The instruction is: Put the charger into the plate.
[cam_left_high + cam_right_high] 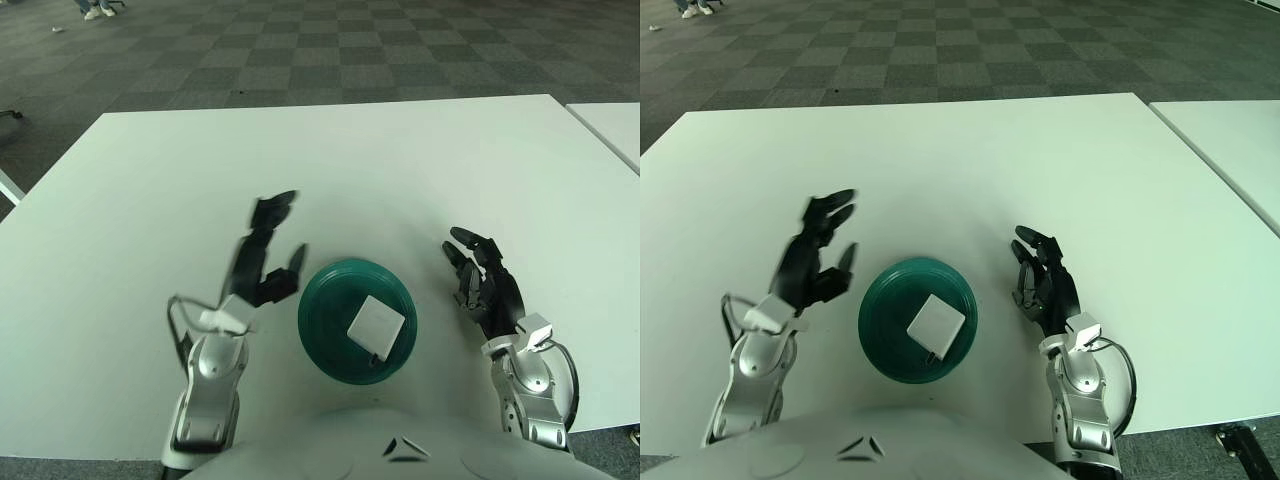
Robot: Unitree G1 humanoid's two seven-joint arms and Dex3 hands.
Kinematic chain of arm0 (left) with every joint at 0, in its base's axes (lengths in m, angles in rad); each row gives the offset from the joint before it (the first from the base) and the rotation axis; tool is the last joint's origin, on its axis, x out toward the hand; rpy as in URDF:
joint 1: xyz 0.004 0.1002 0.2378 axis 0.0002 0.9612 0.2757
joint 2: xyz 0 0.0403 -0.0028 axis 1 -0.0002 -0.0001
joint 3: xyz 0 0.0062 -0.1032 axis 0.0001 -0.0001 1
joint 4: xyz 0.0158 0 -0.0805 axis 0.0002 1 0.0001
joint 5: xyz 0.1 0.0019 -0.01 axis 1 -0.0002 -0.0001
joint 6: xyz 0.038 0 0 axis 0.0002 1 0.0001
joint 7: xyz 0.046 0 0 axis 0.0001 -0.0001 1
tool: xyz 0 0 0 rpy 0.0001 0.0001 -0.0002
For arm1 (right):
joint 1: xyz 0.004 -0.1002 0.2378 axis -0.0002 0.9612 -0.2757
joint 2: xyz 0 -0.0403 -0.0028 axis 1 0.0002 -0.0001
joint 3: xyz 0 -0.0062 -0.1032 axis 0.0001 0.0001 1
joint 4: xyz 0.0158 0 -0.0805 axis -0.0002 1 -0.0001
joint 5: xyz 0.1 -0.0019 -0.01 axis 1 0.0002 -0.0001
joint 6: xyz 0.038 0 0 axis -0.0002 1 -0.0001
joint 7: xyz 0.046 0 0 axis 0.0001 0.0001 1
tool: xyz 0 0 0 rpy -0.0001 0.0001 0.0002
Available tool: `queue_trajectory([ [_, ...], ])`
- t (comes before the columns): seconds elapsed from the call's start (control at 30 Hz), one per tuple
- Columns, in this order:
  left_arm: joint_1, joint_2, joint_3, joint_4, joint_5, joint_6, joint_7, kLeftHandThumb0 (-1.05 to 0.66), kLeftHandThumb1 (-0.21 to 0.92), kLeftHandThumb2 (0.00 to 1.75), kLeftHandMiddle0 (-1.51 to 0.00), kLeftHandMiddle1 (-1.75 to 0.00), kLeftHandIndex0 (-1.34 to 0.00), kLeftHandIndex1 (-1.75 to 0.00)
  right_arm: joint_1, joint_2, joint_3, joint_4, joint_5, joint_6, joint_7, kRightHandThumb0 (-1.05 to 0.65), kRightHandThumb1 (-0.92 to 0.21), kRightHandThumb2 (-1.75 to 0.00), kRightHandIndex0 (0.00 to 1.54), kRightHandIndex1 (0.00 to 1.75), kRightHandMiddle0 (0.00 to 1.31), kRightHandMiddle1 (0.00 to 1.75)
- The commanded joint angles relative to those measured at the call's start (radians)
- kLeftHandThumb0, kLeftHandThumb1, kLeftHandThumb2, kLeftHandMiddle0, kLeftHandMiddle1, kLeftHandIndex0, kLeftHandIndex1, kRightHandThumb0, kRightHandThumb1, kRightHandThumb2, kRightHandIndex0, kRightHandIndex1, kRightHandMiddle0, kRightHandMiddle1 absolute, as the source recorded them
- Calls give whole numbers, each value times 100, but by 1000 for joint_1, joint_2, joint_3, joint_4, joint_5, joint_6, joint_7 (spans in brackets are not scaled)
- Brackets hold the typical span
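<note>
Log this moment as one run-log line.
charger: in green plate | left hand: open, left of plate | right hand: open, right of plate

A broad white counter (400, 170) fills most of the view; a second white counter (1230, 150) stands just beside it on the right, a narrow gap between them; beyond both lies a floor (330, 50) of dark grey checkered carpet tiles.

Seen from the head, forward and down, close over the white table (330, 170), both eye views sharing green plate (885, 320), hands and checkered floor (300, 50).
</note>
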Motion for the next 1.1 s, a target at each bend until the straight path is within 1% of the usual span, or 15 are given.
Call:
queue_trajectory([
  [0.0,48,-136,24,96,-149,-81,55,-74,92,75,-25,-81,-1,-122,32,-1,9,25,-13,66,-6,-79,-92,-80,27,18,0,80],
  [0.03,67,-166,17,144,-198,-124,56,-74,92,75,-25,-81,-1,-122,31,-3,9,23,-13,70,-6,-79,-92,-80,27,18,0,80],
  [0.1,90,-194,1,227,-253,-191,56,-74,92,79,-24,-81,0,-120,29,-6,9,21,-13,72,-5,-79,-92,-80,26,18,0,79],
  [0.17,102,-197,-13,292,-281,-239,54,-75,92,81,-23,-81,0,-118,28,-7,10,19,-16,72,-5,-79,-92,-80,26,18,0,79],
  [0.23,104,-187,-27,324,-296,-267,57,-76,92,83,-23,-78,0,-116,28,-8,11,17,-16,72,-5,-79,-92,-80,26,18,0,79],
  [0.33,110,-168,-52,337,-304,-281,71,-78,92,86,-22,-72,0,-111,27,-7,12,15,-16,73,-6,-79,-92,-80,27,18,0,80],
  [0.43,120,-151,-80,328,-296,-275,95,-79,92,89,-22,-66,0,-106,25,-9,13,15,-12,81,-3,-79,-92,-80,27,19,0,80],
  [0.57,127,-124,-96,329,-295,-276,117,-80,92,91,-22,-60,0,-100,22,-13,12,24,-9,79,4,-78,-92,-81,27,19,0,80],
  [0.8,123,-84,-98,357,-248,-283,150,-82,92,92,-27,-60,0,-94,18,-18,11,38,-9,71,12,-77,-92,-82,27,19,0,78],
  [1.07,128,-65,-101,361,-231,-273,150,-82,92,93,-29,-63,0,-94,15,-20,10,47,-10,68,14,-76,-92,-82,27,19,0,76],
])
